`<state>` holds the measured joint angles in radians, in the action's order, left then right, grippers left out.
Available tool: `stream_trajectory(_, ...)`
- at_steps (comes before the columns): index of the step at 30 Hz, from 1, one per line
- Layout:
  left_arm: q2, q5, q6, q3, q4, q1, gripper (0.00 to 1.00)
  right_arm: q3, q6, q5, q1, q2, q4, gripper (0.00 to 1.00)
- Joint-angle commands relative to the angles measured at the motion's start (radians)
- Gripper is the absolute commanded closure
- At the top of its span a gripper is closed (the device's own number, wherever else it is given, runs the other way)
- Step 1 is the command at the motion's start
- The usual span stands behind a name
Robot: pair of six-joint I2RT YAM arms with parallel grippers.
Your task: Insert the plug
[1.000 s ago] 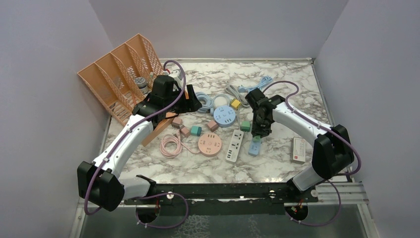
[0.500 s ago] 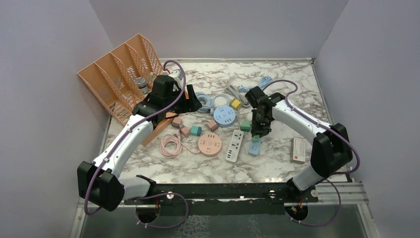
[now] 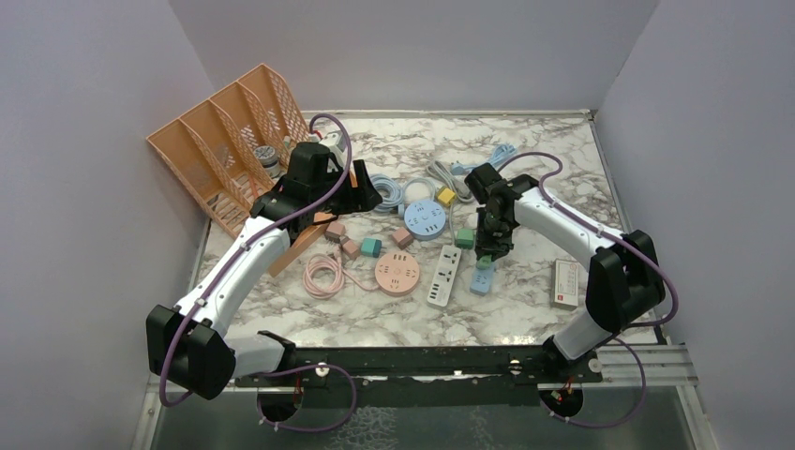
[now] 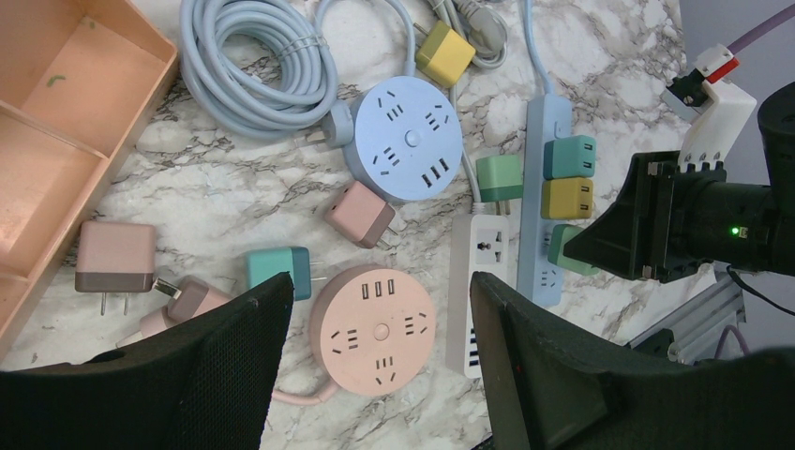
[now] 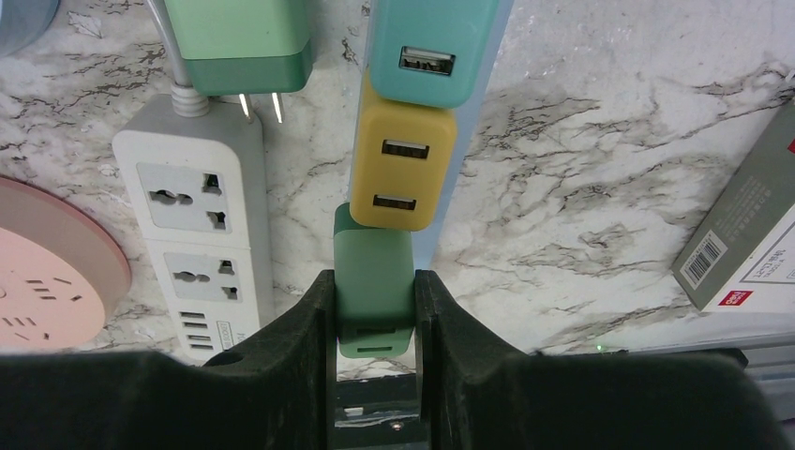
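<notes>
right wrist view shows my right end effector (image 5: 373,283) clamped narrow on the green plug (image 5: 373,267), which sits at the blue power strip (image 5: 427,251), just beside the yellow adapter (image 5: 403,159). my left end effector (image 4: 380,281) hangs wide apart above the pink round socket (image 4: 373,330) on the table (image 4: 234,197).

The right end effector (image 5: 374,286) has the yellow plug (image 5: 401,169) just ahead of its green plug (image 5: 373,246) and the white power strip (image 5: 197,234) close on one side; bare desk (image 5: 572,178) lies open on the other, up to the box (image 5: 750,248).
</notes>
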<state>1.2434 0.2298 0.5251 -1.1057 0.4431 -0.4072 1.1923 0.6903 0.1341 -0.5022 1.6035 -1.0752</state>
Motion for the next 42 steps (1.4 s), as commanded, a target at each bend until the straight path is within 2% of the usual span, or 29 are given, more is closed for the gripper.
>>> stream_trajectory(1, -0.007, -0.019, 0.003, -0.007, -0.009, -0.003, 0.28, -0.015, -0.006, 0.041, 0.011, 0.028, -0.027, 0.99)
stream_trajectory(19, -0.002, -0.018, 0.005, -0.002, -0.011, -0.002, 0.28, -0.036, -0.037, 0.048, 0.035, 0.063, 0.013, 0.99)
stream_trajectory(42, 0.008, -0.025, 0.003, -0.005, -0.011, -0.003, 0.28, -0.071, -0.017, -0.083, 0.042, 0.130, 0.110, 0.99)
